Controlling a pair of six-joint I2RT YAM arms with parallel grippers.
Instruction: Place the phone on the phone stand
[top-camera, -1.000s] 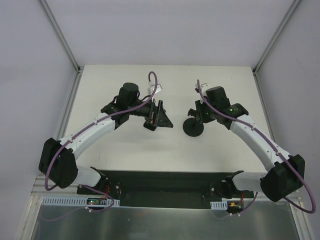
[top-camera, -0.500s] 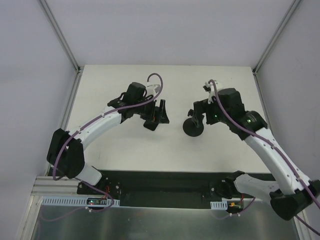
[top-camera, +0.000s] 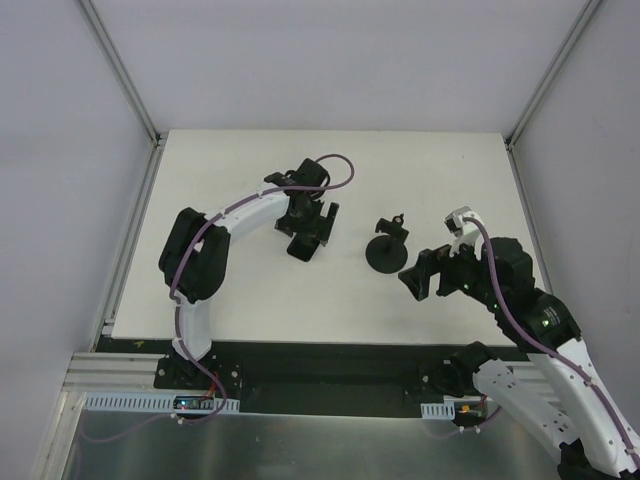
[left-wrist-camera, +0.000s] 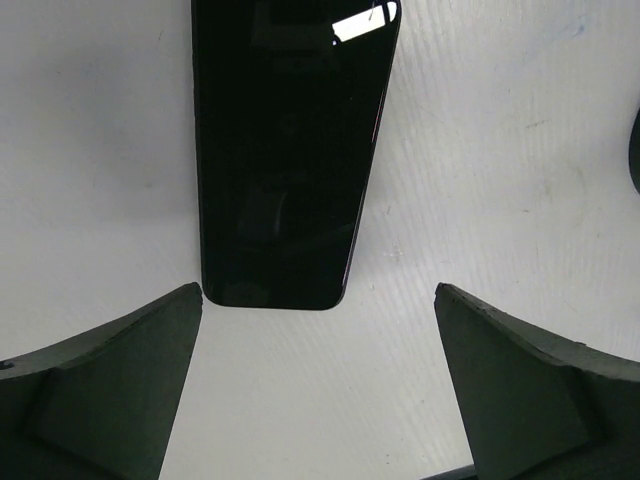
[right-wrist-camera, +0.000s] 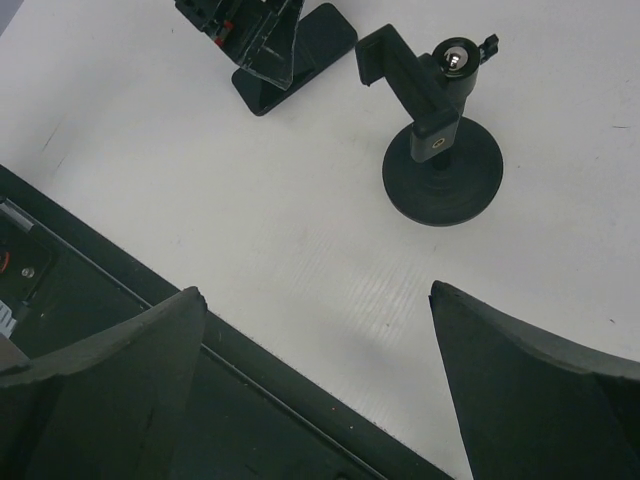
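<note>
Seeing the phone flat on the counter left of the phone stand, with left pincer and right pincer both open and empty, I judge grasping and placing undone.

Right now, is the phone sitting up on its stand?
No, the phone lies flat on the table, off to the side of the phone stand, whose cradle is empty.

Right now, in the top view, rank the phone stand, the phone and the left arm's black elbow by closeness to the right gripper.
1. phone stand, close by on the right gripper's left.
2. phone, mid-table, farther left.
3. left arm's black elbow, far left.
</note>
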